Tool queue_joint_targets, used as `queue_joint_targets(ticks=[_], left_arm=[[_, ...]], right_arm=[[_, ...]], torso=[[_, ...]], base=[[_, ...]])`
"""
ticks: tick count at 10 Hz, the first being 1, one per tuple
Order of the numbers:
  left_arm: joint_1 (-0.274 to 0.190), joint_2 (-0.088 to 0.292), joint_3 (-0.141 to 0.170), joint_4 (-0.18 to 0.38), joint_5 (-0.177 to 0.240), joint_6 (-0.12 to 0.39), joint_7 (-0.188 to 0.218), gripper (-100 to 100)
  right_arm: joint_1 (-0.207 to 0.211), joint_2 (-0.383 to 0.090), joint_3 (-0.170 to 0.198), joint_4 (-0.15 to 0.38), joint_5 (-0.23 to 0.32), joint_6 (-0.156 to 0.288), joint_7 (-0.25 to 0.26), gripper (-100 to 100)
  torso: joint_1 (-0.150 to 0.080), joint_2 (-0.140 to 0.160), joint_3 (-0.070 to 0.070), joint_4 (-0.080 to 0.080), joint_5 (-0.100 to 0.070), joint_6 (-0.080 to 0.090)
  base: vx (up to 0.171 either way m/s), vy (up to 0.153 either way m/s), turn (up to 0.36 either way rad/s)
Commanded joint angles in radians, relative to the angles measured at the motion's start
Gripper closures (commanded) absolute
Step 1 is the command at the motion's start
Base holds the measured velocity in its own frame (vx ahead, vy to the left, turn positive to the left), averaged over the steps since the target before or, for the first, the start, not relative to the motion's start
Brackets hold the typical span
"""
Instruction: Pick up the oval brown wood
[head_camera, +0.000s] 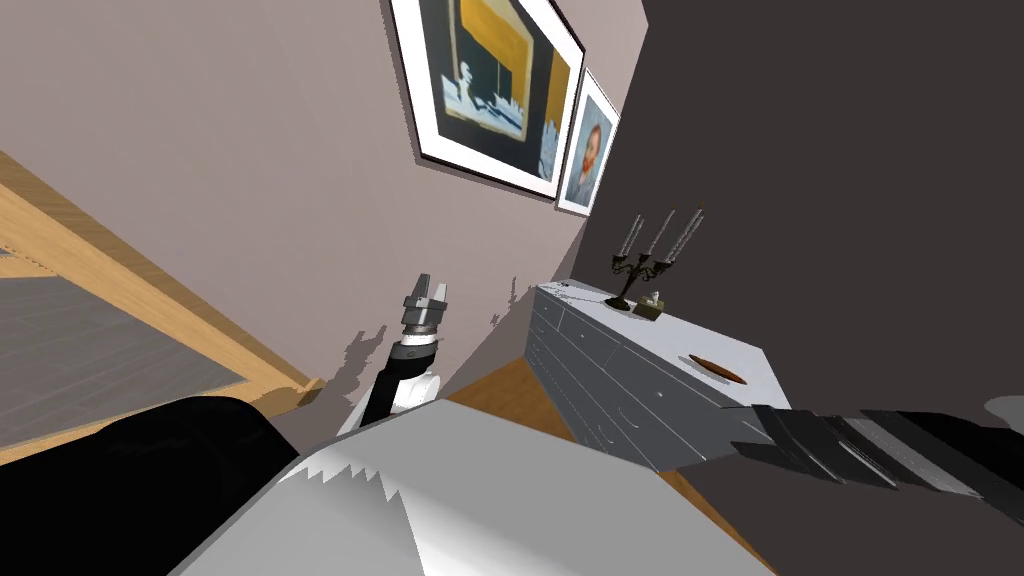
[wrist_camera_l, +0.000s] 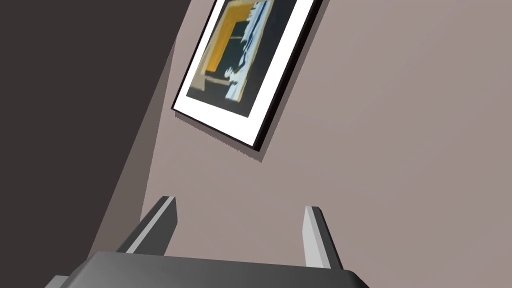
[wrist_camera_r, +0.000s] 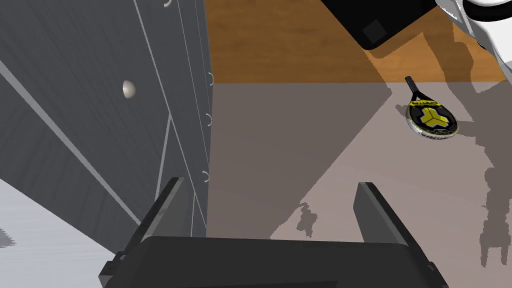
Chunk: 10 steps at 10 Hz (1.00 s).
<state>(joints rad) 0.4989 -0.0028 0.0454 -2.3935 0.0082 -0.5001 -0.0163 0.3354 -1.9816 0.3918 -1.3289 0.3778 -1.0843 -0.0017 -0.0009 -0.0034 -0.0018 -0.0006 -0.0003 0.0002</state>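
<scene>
Oval wood (head_camera: 717, 369) lies flat on the surface (head_camera: 680, 335), long axis along the surface's length, nearer the right tool (wrist_camera_r: 272, 202), spread, than the left tool (wrist_camera_l: 240, 220), also spread.

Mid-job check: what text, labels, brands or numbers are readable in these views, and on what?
Nothing reads as words.
On the racket: yellow marks, maybe lettering, too blurred to read.
On the large framed picture and the small portrait: no lettering.
On the small box on the dresser: too small to tell.
On the oval brown wood: none.
</scene>
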Motion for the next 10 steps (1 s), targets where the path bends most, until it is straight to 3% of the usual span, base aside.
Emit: queue_joint_targets(ticks=[1,2,6,10], left_arm=[[0.000,0.000,0.000,0.000,0.000,0.000,0.000,0],[0.000,0.000,0.000,0.000,0.000,0.000,0.000,0],[0.000,0.000,0.000,0.000,0.000,0.000,0.000,0],[0.000,0.000,0.000,0.000,0.000,0.000,0.000,0]], right_arm=[[0.003,-0.036,-0.001,0.004,0.015,-0.003,-0.011,-100],[0.012,-0.078,0.002,0.025,0.043,-0.014,-0.024,-100],[0.036,-0.158,0.007,0.059,0.097,-0.032,-0.052,-100],[0.094,-0.224,0.010,0.088,0.183,-0.056,-0.103,-100]], torso=[[0.000,0.000,0.000,0.000,0.000,0.000],[0.000,-0.001,0.000,0.000,0.000,0.000],[-0.002,-0.002,-0.001,-0.001,-0.001,0.001],[-0.008,-0.006,-0.004,-0.002,-0.003,0.000]], base=[[0.065,-0.023,0.103],[0.087,-0.043,0.166],[0.085,-0.059,0.100],[0.134,-0.134,0.199]])
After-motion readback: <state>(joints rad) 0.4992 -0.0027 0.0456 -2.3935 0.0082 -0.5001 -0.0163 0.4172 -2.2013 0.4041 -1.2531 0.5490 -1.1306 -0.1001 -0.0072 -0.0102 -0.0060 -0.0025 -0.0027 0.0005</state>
